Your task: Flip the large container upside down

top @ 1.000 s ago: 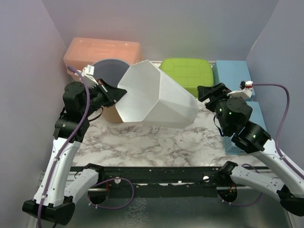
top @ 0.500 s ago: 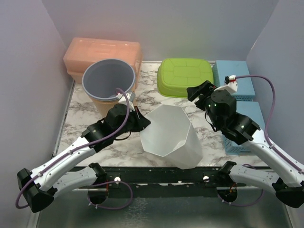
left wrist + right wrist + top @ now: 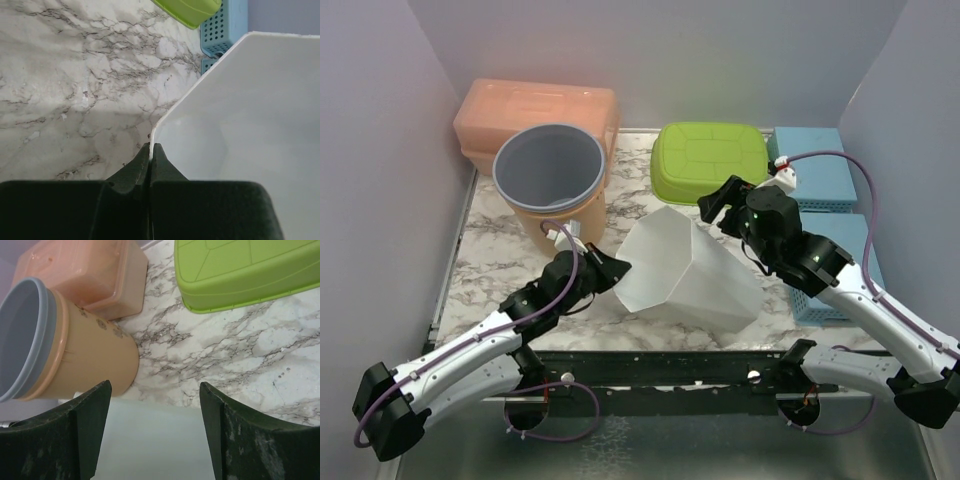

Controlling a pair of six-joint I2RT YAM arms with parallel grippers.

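The top external camera looks down from above and behind the arm bases, which line the frame's bottom edge, and takes in the whole marble table (image 3: 520,290) up to the back wall. The left wrist camera rides very close behind the left gripper (image 3: 151,150) at bottom centre. It faces low across the marble toward the green tub (image 3: 192,10) and blue basket (image 3: 222,30) at upper right, with the white container (image 3: 250,125) filling the right half. The right wrist camera looks down between the right gripper (image 3: 154,390) fingers at the lower corners, facing the tan bucket (image 3: 90,355) and orange box (image 3: 80,270) at left. All three views share the marble, green tub and white container.
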